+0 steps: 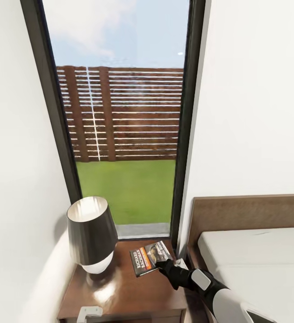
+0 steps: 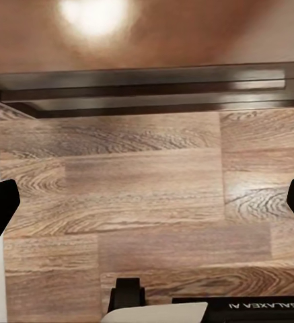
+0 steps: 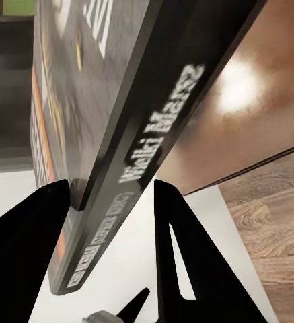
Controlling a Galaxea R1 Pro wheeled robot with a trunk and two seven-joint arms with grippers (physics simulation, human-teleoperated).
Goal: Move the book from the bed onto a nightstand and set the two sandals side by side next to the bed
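I have the book (image 1: pixel 149 258) pinched by its edge in the right gripper (image 1: pixel 168 265), tilted over the nightstand (image 1: pixel 133 294) between the lamp (image 1: pixel 92 233) and the bed (image 1: pixel 254 251). The left gripper (image 2: pixel 147 202) hangs spread over floor. Releasing while tilted, I risk it sliding off or knocking the lamp.

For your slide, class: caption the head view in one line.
Right gripper holds the book over the nightstand, beside the lamp.
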